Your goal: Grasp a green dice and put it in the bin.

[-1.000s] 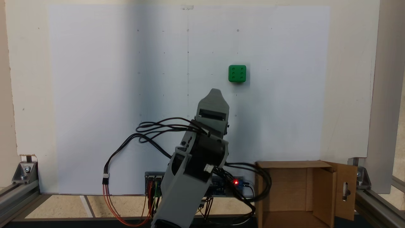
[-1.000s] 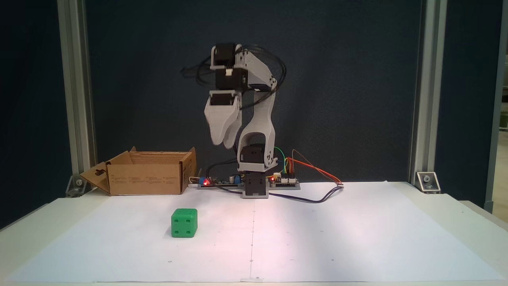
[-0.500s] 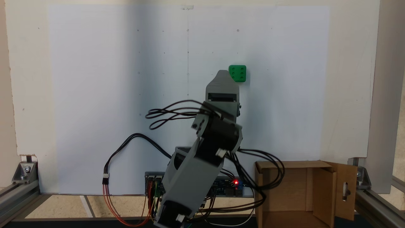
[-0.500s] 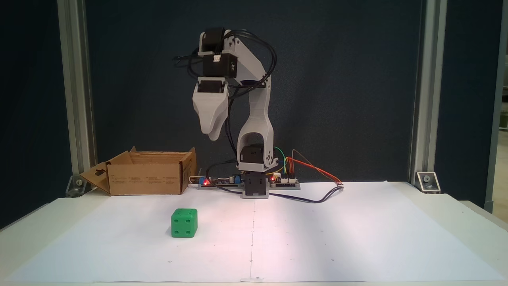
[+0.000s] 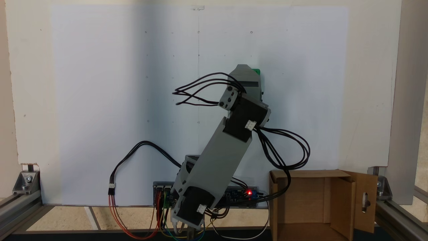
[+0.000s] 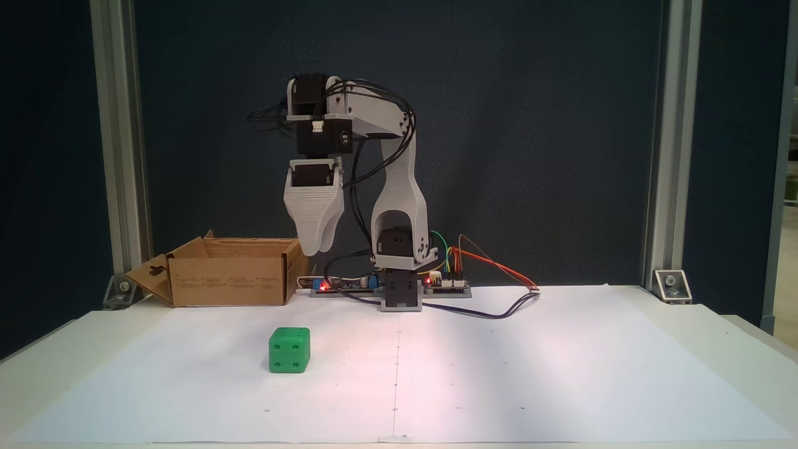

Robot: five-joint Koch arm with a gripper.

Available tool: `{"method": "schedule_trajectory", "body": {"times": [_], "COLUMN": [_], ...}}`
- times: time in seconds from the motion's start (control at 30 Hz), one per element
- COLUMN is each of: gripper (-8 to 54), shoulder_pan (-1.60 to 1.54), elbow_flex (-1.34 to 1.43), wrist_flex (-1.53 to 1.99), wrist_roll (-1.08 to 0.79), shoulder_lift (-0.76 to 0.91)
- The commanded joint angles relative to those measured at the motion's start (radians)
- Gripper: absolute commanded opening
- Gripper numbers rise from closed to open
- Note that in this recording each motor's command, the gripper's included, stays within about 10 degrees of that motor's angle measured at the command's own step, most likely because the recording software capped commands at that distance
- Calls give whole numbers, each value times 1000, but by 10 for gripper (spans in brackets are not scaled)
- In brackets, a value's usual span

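Nothing was grasped yet: the green dice [image 6: 289, 350] sat on the paper at the box's [image 6: 227, 280] five o'clock (untouched), the gripper [image 6: 313, 247] hovering high above, whether open or closed I couldn't tell.

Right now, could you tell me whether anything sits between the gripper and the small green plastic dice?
Nothing visible does. The gripper hangs above the small green plastic dice, with only open air and bare white paper between them.

Grey printed arm [image 6: 399, 187], black servos, looping black cables, tapered grey pincer [image 6: 313, 248].
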Motion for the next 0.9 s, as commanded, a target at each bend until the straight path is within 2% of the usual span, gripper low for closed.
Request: {"method": "schedule_trajectory", "body": {"times": [0.0,0.23,0.87], "gripper": [461,459,449], "shoulder_pan": [14,48,71], "elbow_flex": [-77,-152,-81], "wrist_flex": [-38,-40,-127], "wrist_roll": [-64,-63,-63], "shoulder_lift": [-8,-66,-118]}}
